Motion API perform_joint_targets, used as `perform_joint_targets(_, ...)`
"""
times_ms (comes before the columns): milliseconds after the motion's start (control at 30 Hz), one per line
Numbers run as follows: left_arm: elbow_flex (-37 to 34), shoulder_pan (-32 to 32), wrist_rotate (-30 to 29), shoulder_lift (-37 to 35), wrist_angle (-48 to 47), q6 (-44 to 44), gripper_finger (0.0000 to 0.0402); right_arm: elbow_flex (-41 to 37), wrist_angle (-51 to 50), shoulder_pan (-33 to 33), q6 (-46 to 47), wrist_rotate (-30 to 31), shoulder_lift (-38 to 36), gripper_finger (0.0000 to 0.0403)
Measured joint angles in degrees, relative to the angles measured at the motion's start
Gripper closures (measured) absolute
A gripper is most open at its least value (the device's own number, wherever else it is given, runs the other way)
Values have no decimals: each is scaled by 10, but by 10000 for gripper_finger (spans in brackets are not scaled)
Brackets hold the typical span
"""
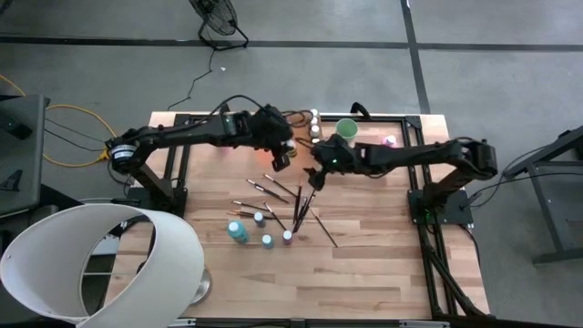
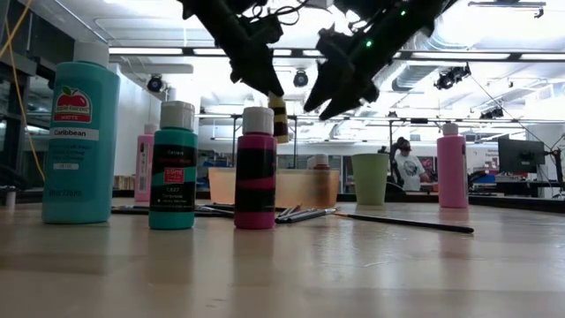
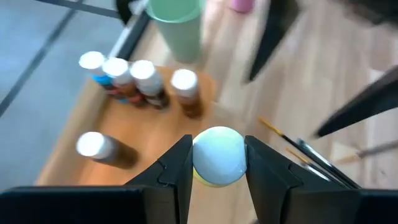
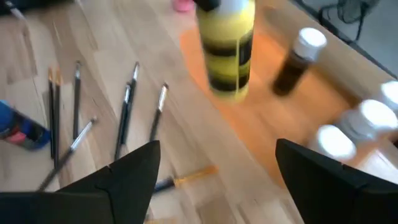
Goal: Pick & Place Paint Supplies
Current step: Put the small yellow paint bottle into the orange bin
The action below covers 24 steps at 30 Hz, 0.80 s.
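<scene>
Nearest you, toward the bench's (image 1: 383, 273) front edge, stand a large teal bottle (image 2: 79, 132), a smaller teal bottle (image 2: 172, 166) and a pink-and-black bottle (image 2: 256, 170), with loose paintbrushes (image 1: 301, 205) scattered just behind them across the middle of the bench. Above that scatter your two arms meet. Your left gripper (image 3: 217, 171) is closed on the white cap of a yellow-and-black bottle (image 4: 227, 46) and holds it hanging clear of the wood, over the near edge of the orange tray (image 3: 93, 162). Your right gripper (image 4: 214, 165) stands wide open and empty, just beside that bottle.

Judging by this, the step in hand is setting the yellow bottle into the tray. Carry it in over a bare patch, away from the white-capped bottles (image 3: 140, 81) already grouped toward the tray's far side and the one standing apart. Lower it upright until the base sits flat before you release, since a cap grip lets the body swing. Draw the right arm back first so it cannot clip anything. Farthest, near the bench's back edge, stand the green cup (image 1: 346, 128) and a pink bottle (image 2: 452, 168).
</scene>
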Motion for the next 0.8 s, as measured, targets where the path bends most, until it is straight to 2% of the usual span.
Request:
perform_joint_targets(233, -1, 44, 10, 19, 15, 1, 287, 0, -61, -21, 51, 9, -64, 101)
perform_joint_targets(467, 0, 48, 24, 72, 56, 16, 287, 0, -133, -30, 52, 11, -117, 108)
perform_joint_targets(567, 0, 49, 21, 92, 79, 12, 287, 0, -148, -33, 52, 12, -132, 109)
perform_joint_targets(700, 0, 49, -13, 110, 116, 5, 283, 0, -157, -34, 52, 13, -136, 109)
perform_joint_targets(800, 1, 49, -8, 124, 146, -10, 284, 0, -166, -34, 52, 13, -137, 109)
